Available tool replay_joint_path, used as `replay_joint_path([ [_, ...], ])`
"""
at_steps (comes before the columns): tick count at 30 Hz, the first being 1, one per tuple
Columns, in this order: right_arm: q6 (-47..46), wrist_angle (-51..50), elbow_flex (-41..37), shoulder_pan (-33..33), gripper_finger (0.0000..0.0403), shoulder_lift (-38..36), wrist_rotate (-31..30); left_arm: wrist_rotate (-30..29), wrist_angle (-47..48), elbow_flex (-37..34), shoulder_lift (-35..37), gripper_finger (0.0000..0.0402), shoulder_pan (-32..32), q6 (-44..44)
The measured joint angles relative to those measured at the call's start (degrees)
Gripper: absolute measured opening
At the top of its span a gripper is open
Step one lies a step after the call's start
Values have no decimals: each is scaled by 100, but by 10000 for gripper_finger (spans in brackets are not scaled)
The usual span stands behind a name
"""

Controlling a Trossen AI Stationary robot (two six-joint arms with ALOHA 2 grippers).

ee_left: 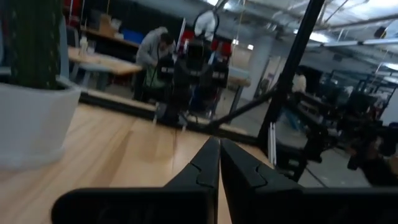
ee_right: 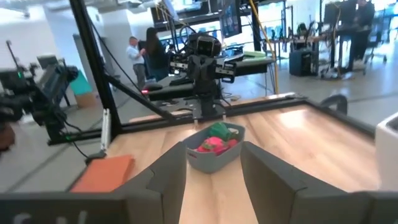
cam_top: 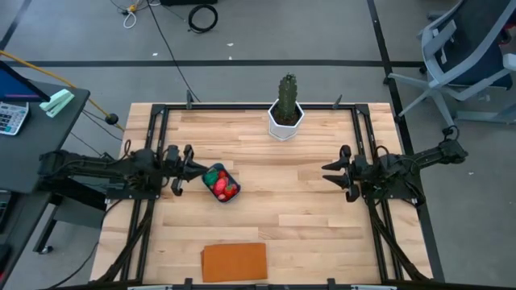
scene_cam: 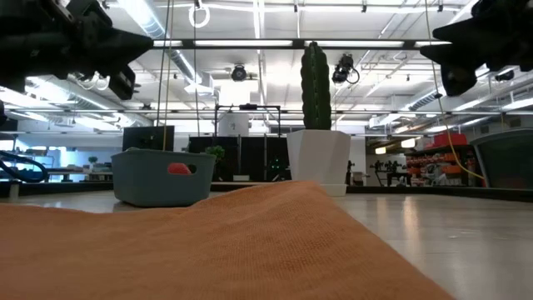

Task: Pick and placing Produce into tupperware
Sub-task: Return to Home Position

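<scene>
The teal-blue tupperware (cam_top: pixel 221 183) sits on the table left of centre, with red, pink and green produce (cam_top: pixel 222 184) inside; the right wrist view shows the tupperware (ee_right: pixel 212 152) filled too, and the low view shows the tupperware (scene_cam: pixel 162 176). My left gripper (cam_top: pixel 199 167) hovers just left of the tupperware, above the table, fingers shut (ee_left: pixel 219 155). My right gripper (cam_top: pixel 328 173) hangs over the right part of the table, open (ee_right: pixel 213 180), pointing toward the container from a distance.
A green cactus in a white pot (cam_top: pixel 285 113) stands at the far middle of the table. A folded orange cloth (cam_top: pixel 234 262) lies at the near edge. Bare wood (cam_top: pixel 282 181) lies between the grippers. People stand in the room beyond.
</scene>
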State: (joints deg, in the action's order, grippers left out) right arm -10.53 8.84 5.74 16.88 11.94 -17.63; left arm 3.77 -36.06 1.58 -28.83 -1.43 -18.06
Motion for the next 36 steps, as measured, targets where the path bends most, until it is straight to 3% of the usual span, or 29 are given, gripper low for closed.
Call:
replay_joint_path([
  [8,-446,-4,0,0,160,0,-2,-1,756,-9,-3,26,99,-79],
  [24,-441,-4,0,0,160,0,-4,-6,731,-9,51,33,101,-79],
  [29,-439,-20,0,0,160,2,-4,-6,747,-9,334,25,92,-119],
  [32,-438,-26,0,0,160,2,-6,-2,780,-9,546,23,92,-609],
  [36,-437,-28,0,0,160,2,-6,62,1670,-9,964,25,101,-673],
])
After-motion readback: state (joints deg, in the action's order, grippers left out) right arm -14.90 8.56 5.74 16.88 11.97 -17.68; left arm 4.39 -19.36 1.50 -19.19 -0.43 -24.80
